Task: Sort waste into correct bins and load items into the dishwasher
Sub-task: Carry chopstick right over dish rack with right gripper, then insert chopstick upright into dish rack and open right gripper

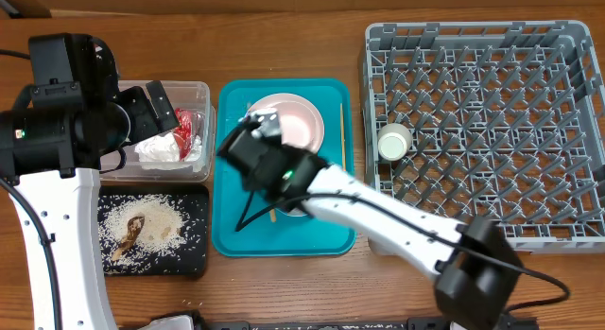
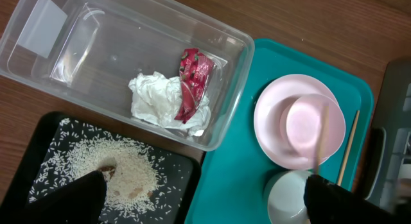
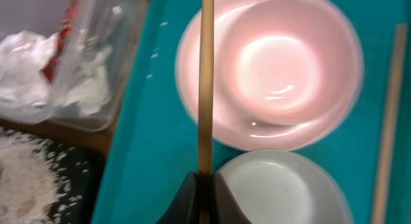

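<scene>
My right gripper (image 3: 205, 183) (image 1: 257, 131) is shut on one wooden chopstick (image 3: 205, 89) and holds it over the teal tray (image 1: 236, 217). The chopstick runs across the pink plate (image 3: 199, 102), which carries the pink bowl (image 3: 289, 63). The pale grey-green bowl (image 3: 282, 192) sits just beside the jaws. The second chopstick (image 3: 388, 121) (image 1: 342, 131) lies on the tray's right side. My left gripper (image 2: 202, 208) (image 1: 156, 105) is open and empty above the clear tub (image 1: 203, 94), which holds the white napkin (image 2: 160, 99) and red wrapper (image 2: 192, 83). Rice with brown scraps (image 1: 151, 224) lies on the black tray (image 1: 194, 259).
The big grey dish rack (image 1: 487, 131) fills the right side, with the small white cup (image 1: 394, 141) near its left wall. My right arm stretches across the teal tray from the lower right. The left arm's base stands at the front table edge.
</scene>
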Available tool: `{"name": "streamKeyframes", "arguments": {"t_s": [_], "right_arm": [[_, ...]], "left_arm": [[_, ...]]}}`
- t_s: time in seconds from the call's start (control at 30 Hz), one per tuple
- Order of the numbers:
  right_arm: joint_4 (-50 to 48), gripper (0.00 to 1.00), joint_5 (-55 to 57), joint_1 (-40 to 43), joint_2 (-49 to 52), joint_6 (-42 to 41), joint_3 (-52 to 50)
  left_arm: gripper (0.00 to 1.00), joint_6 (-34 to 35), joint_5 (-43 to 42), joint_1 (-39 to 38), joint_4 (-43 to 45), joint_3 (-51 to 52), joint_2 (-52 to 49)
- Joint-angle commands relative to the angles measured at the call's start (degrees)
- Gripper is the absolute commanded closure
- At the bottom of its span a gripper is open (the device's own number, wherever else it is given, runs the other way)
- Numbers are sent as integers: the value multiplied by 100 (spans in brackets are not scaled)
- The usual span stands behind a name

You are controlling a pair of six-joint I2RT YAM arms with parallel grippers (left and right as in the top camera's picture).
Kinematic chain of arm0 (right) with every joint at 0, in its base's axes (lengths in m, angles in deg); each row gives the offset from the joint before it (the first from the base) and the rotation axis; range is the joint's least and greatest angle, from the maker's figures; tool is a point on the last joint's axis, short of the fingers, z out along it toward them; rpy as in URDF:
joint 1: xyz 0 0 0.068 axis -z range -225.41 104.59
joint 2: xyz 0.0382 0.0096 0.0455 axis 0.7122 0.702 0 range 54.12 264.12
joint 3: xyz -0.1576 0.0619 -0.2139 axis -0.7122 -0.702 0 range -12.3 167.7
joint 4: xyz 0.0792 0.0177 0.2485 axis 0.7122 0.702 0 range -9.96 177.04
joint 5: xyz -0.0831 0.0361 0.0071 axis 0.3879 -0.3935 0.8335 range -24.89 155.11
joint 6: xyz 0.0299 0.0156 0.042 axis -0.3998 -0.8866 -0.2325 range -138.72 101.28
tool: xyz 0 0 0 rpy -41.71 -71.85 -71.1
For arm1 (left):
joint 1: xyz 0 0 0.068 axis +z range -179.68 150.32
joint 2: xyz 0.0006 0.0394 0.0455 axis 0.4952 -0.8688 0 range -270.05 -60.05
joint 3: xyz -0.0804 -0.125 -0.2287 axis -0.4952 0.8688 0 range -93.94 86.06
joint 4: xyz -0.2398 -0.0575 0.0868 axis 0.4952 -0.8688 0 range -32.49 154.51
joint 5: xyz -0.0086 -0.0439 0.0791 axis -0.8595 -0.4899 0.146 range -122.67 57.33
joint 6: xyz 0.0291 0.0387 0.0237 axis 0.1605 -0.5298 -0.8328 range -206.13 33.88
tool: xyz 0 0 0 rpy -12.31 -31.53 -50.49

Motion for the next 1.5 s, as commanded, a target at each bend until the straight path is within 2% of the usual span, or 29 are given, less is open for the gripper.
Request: {"name": "streamKeyframes", "arguments": {"t_s": [0.0,0.13,0.33,0.57,1.07,1.47], "right_arm": [[361,96,157,450,-348,387,149],[863,96,343,1088,-396,396,149],[1193,96,337,2002,-396,1088,149],[1460,96,339,2852,-398,1445,149],[1784,96,289,4030,-398,2448,138],[1572,96,46,4651,-387,2778,-72]], "left_arm": [[0,-17,57,22,4,-59,-31],[0,-17,57,22,7,-59,-31],[0,-17,57,22,4,-59,-31],[0,-17,57,22,4,-59,-31],[0,-17,57,22,4,-59,-31],[0,-17,57,22,7,-59,-31]]}}
